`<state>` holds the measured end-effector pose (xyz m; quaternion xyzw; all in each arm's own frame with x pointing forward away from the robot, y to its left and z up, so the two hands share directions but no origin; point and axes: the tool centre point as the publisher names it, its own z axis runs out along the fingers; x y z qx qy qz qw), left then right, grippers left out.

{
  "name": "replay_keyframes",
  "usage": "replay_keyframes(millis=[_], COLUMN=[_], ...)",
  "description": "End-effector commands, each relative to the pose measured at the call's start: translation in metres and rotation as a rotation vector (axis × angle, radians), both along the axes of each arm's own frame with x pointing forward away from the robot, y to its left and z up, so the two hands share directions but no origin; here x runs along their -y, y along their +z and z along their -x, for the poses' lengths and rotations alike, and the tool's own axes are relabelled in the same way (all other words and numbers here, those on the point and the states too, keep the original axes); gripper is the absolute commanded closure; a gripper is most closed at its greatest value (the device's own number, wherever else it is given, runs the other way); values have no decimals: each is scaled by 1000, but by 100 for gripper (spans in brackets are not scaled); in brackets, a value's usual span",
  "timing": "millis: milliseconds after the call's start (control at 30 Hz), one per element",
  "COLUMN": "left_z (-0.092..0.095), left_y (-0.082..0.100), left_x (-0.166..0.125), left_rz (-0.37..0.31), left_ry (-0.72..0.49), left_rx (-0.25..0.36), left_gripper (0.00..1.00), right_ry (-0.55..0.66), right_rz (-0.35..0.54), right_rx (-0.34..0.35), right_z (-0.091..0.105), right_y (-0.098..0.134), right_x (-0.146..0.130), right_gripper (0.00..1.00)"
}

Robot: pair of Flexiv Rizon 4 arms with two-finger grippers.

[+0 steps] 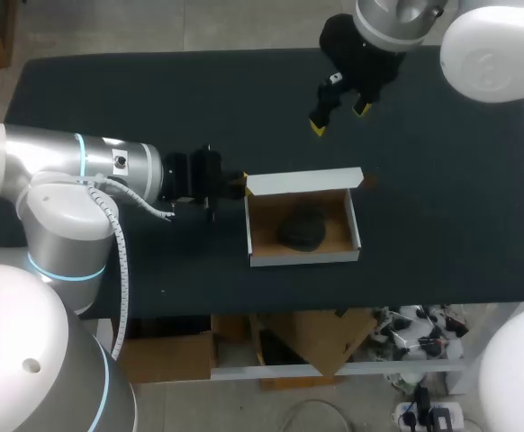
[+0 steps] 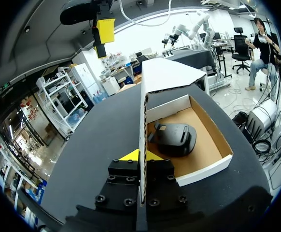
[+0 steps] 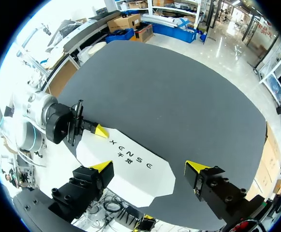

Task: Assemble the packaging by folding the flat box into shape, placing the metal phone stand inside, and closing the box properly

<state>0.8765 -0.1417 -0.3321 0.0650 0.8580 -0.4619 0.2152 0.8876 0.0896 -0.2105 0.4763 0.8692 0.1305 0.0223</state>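
- Two things carry the task. The white box [image 1: 302, 258] stands open near the middle of the table [image 1: 109, 90], and the black phone stand [image 1: 300, 229] lies inside it on the brown floor.
- Some dark print sits on the white outer face of the lid [image 3: 131, 162]: one line of letters with two small characters under it. Only the right wrist view shows this print. In the head view the lid stands up along the far side of the box and looks plain.
- My left gripper [image 2: 140, 155] is at the far left corner of the box. Its yellow tips are pressed on a cardboard edge of the box from both sides.
- The left wrist view shows the raw corrugated edge running up between the tips. In the head view this corner is mostly visible beside the gripper body.
- My right gripper [image 1: 338, 112] hangs above the table, beyond the far side of the box and apart from it. Its fingers are spread wide and hold nothing.
- In the right wrist view, the lid lies below these spread fingers, with one yellow tip of the left gripper just beside the lid.
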Motion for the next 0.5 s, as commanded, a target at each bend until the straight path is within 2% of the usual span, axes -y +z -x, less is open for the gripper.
replay_keyframes(millis=[33, 233, 500], left_z=[3, 6, 10], left_y=[-8, -8, -12], left_x=[6, 3, 2], left_rz=[-11, -16, -21], left_ry=[14, 13, 11], left_rx=[16, 36, 55], left_gripper=[100, 100, 100], right_ry=[-77, -216, -294], right_rz=[19, 22, 27], right_rx=[-62, -158, -224], right_z=[-5, 1, 13], right_y=[1, -1, -7], right_x=[-1, 9, 16], right_gripper=[0, 0, 0])
